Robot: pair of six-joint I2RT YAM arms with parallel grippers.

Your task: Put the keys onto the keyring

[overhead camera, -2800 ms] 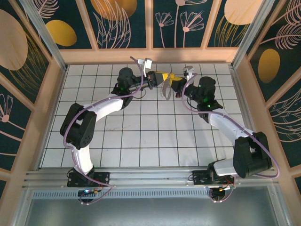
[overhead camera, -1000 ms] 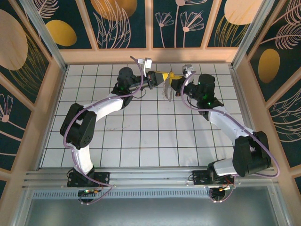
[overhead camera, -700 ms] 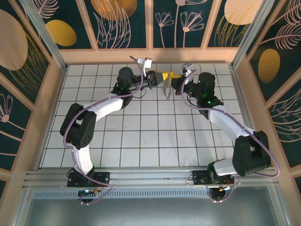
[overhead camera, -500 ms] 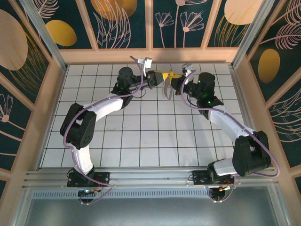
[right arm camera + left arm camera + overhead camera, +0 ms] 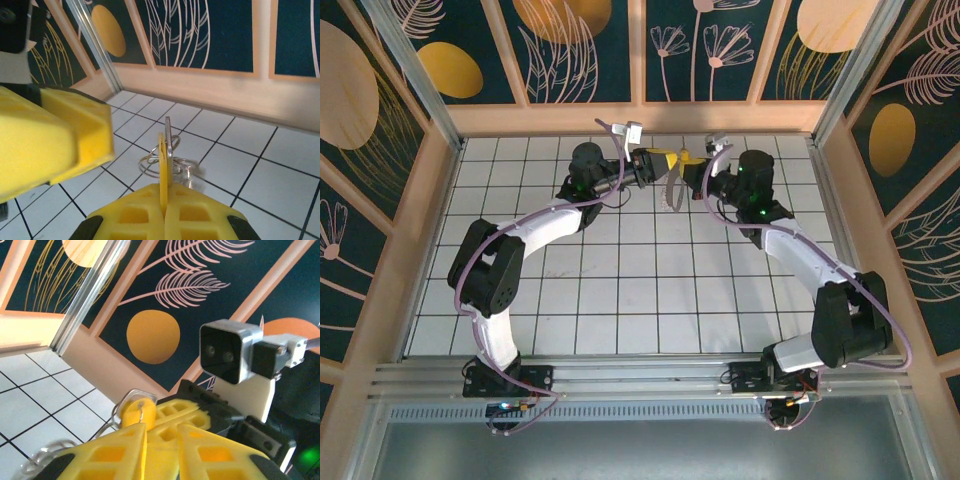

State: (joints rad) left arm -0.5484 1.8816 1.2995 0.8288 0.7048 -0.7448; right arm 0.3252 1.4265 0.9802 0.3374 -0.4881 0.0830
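Note:
My two grippers meet above the far middle of the table. The right gripper (image 5: 164, 189) (image 5: 689, 168) is shut on a key (image 5: 165, 147) with a yellow head and a metal blade standing edge-on between its fingertips. The wire keyring (image 5: 161, 163) loops round that key and hangs below it (image 5: 667, 192). In the left wrist view the key's yellow head (image 5: 135, 412) has the ring wire through it. The left gripper (image 5: 162, 434) (image 5: 663, 160) sits just beside the key, its jaws a little apart, and I see nothing pinched between them.
The white tiled table (image 5: 620, 290) lies well below both grippers. Peach wall panels (image 5: 640, 118) close the far side just behind the grippers, with metal posts (image 5: 415, 80) at the corners. The left wrist camera sees the right one at close range.
The left gripper's jaws have parted slightly from shut. The right gripper has edged left toward the left one, still holding the key with the ring hanging.

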